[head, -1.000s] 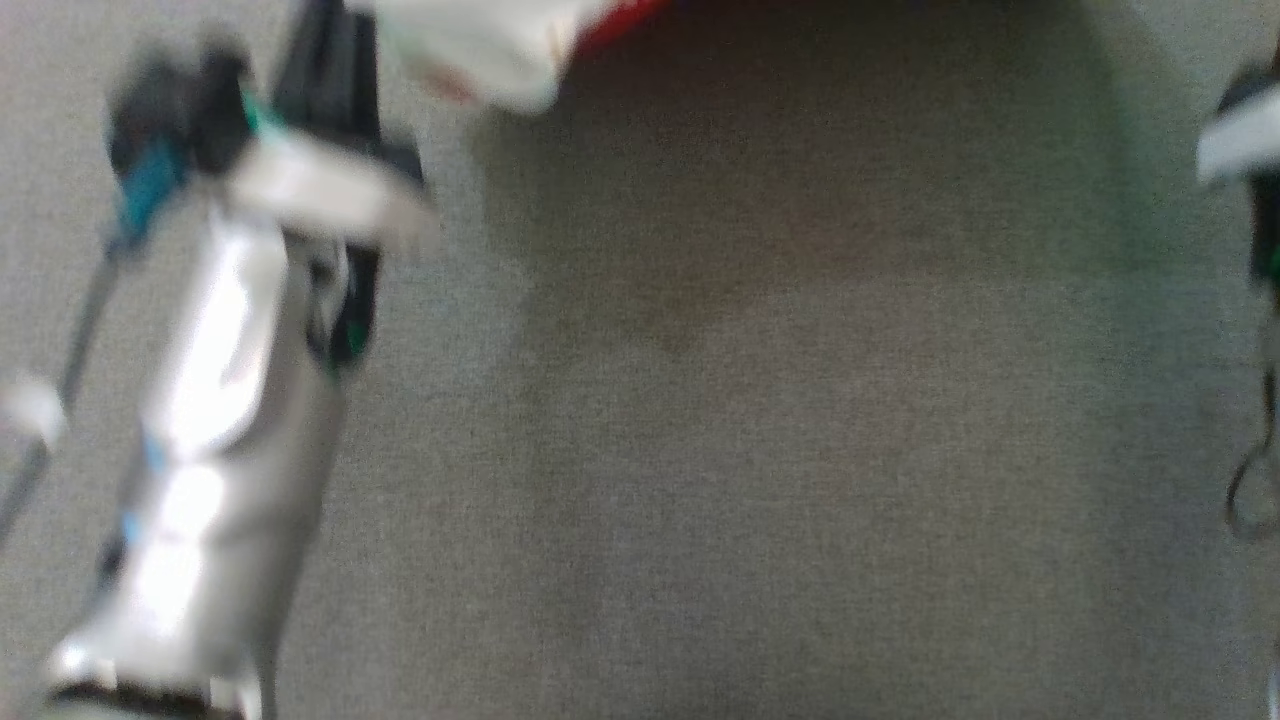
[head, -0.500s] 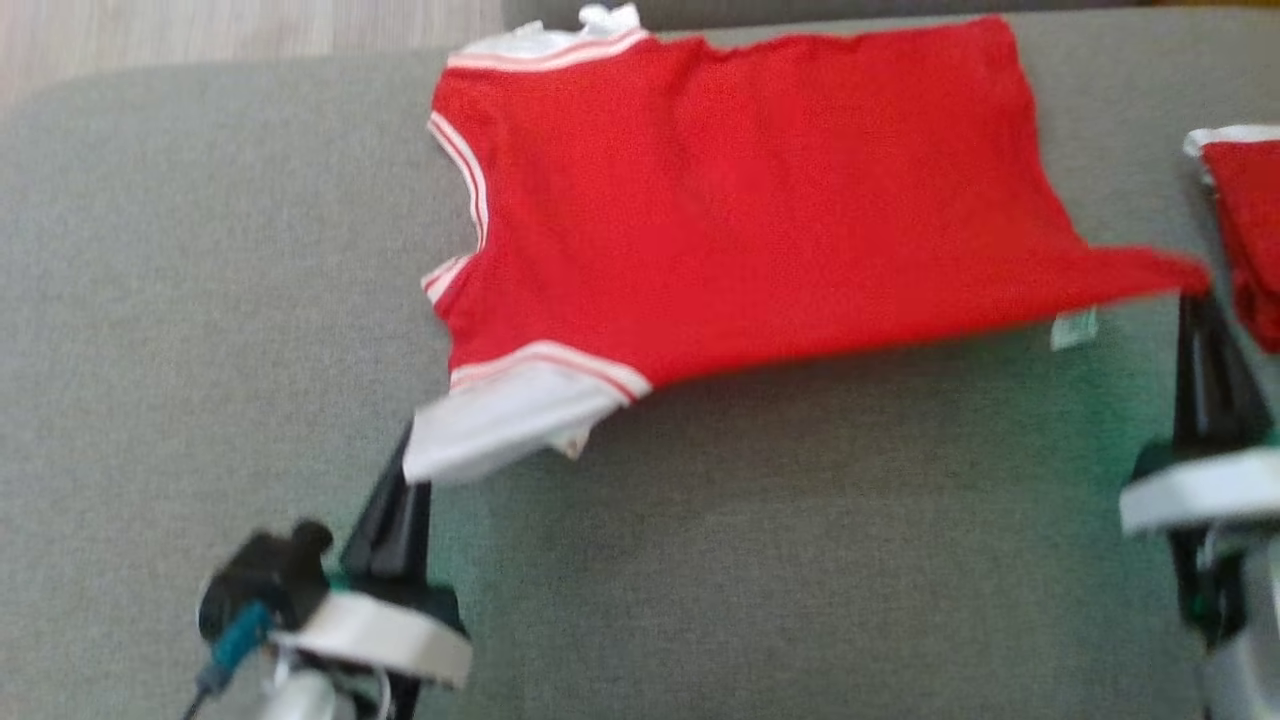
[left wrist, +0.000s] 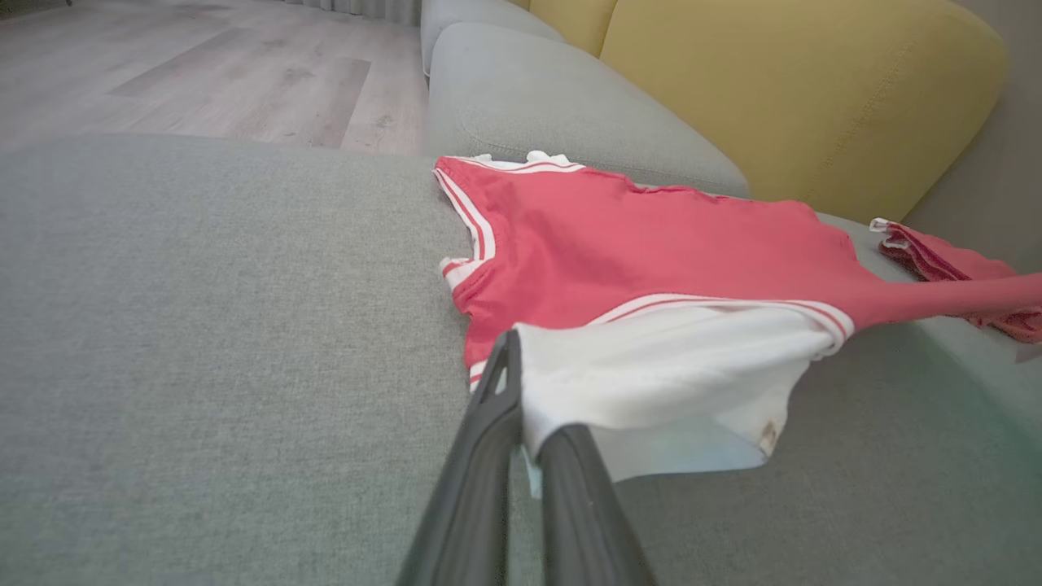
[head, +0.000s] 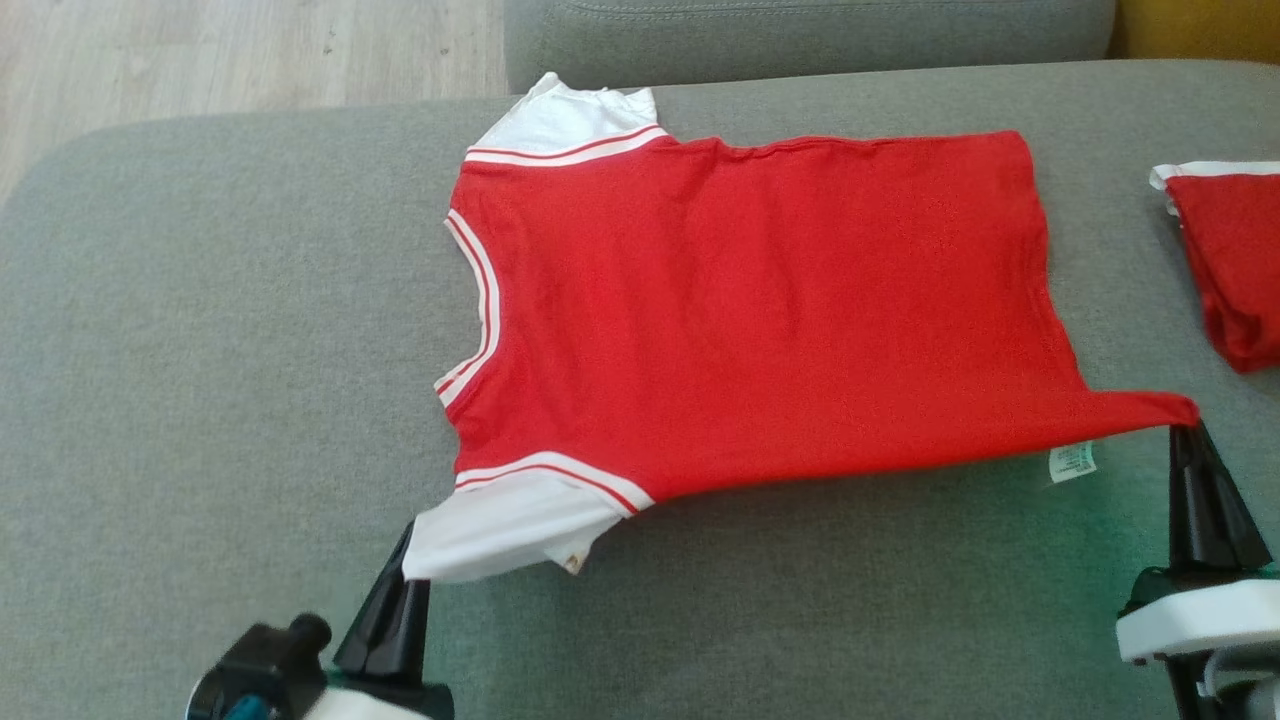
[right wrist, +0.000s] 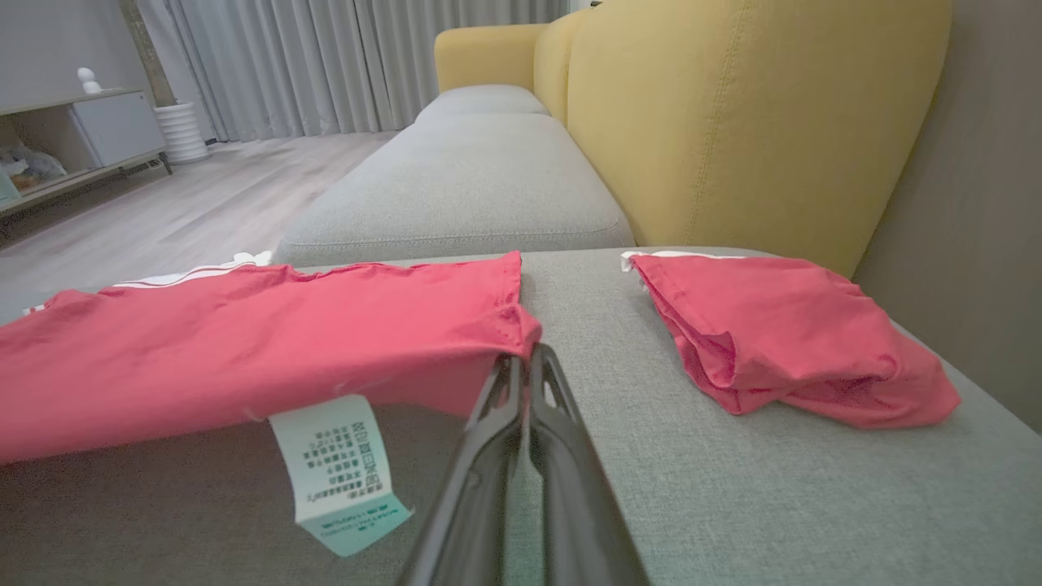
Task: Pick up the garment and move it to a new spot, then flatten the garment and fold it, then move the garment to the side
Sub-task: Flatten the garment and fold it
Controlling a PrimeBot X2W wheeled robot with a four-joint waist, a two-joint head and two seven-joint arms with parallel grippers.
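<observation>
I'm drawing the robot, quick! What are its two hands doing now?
Left gripper: shut on the red shirt, white sleeve.
Right gripper: shut on the red shirt, bottom corner.

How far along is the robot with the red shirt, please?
Not done yet: the red shirt lies spread on the grey cushion. In hand: the left gripper pinches its white sleeve, the right gripper its hem corner, near edge lifted. Left: folding it and moving it aside.

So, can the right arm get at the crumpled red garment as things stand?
Probably not yet: the right gripper is shut on a hem corner of the red T-shirt. Otherwise bare cushion leads to the crumpled red garment.
</observation>
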